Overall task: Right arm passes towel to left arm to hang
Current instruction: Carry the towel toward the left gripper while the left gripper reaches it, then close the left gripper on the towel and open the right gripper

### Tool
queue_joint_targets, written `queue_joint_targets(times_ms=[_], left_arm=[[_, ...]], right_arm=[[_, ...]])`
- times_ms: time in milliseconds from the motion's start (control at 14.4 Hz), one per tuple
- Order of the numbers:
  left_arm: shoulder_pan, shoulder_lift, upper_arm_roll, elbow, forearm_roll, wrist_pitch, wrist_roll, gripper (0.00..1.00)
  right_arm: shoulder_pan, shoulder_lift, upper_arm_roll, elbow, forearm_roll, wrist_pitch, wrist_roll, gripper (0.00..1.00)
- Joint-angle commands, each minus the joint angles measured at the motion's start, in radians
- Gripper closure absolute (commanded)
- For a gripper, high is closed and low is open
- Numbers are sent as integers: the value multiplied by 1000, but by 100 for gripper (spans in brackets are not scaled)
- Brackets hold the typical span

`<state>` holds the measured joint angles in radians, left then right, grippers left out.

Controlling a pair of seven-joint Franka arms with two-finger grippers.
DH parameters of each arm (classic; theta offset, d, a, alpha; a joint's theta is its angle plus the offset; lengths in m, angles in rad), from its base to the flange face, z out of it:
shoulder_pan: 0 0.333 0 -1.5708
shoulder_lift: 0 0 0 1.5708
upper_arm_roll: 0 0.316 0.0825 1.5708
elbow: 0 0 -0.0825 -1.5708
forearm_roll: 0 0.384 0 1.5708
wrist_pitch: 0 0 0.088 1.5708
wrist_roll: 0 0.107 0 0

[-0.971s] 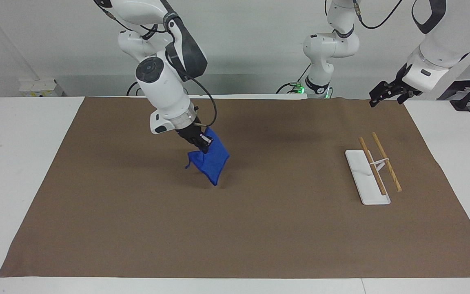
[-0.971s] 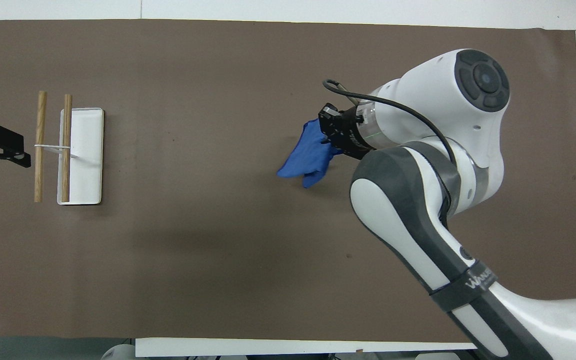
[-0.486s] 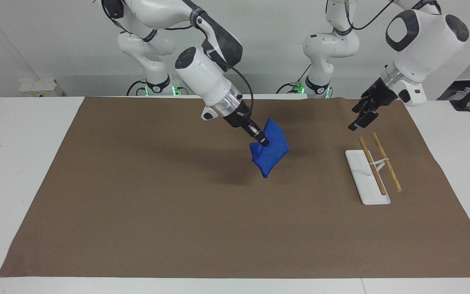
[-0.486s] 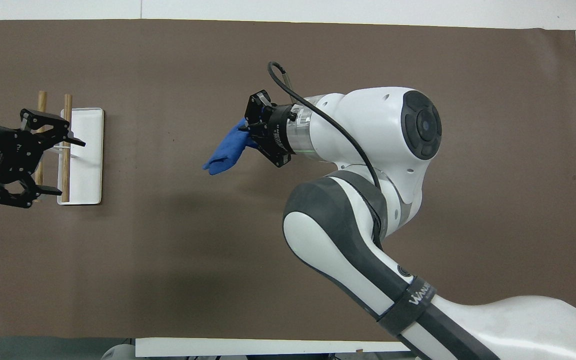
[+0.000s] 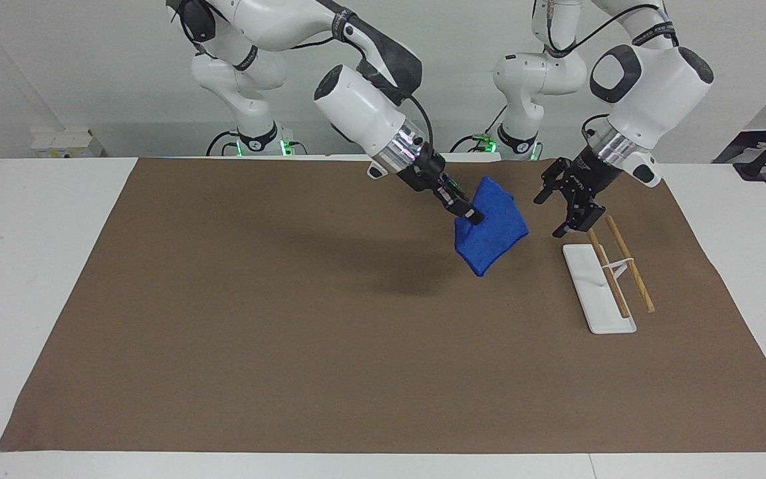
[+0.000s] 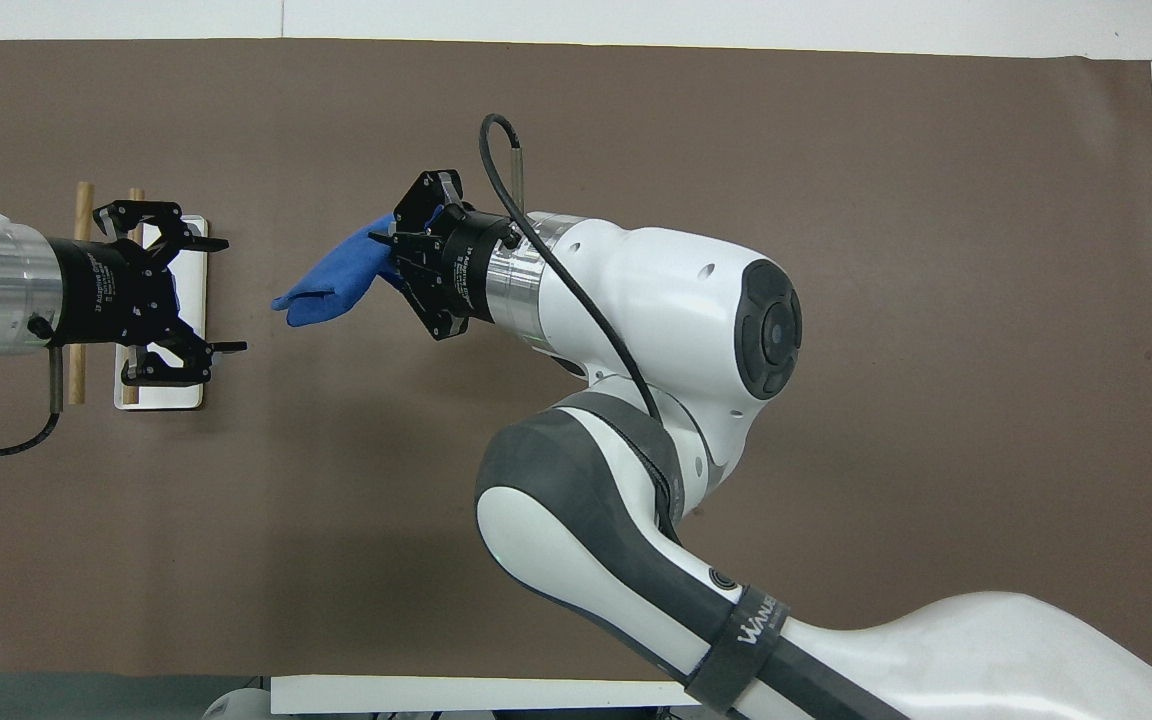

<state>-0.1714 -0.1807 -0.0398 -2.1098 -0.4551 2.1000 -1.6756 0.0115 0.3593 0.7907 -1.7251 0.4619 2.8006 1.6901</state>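
The royal-blue towel (image 5: 491, 229) hangs in the air from my right gripper (image 5: 471, 217), which is shut on its upper edge; it also shows in the overhead view (image 6: 336, 282) next to that gripper (image 6: 388, 255). My left gripper (image 5: 564, 207) is open, up in the air a short way from the towel, its fingers pointing toward it. In the overhead view the left gripper (image 6: 216, 296) is over the white rack base. A gap remains between the left gripper and the towel.
A white rack base (image 5: 596, 293) with two wooden rods (image 5: 630, 263) on a thin white stand sits on the brown mat (image 5: 290, 346) toward the left arm's end of the table. It also shows in the overhead view (image 6: 81, 300).
My right gripper carried the towel through the air toward the left arm's end of the table. My left gripper came down and in over the rack, toward the towel, and stands open.
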Motion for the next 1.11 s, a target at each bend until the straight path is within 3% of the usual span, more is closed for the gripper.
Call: queue_joint_targets(times_ms=[0,486,624,1040], left_arm=[[-39,-32,8,-35,-19,43,-78,0],[-103,-31,8,-90,-19,139,-116,0],[-105,-14,8,-90,-19,178,-119,7],[-92,-6,8,-79,-31,178,-128,85]], right_arm=[[2,29,24,24,21,33,14,100],[10,32,39,25,20,53,36,100],[10,38,41,32,20,53,36,100],[10,40,41,35,17,53,34,100]])
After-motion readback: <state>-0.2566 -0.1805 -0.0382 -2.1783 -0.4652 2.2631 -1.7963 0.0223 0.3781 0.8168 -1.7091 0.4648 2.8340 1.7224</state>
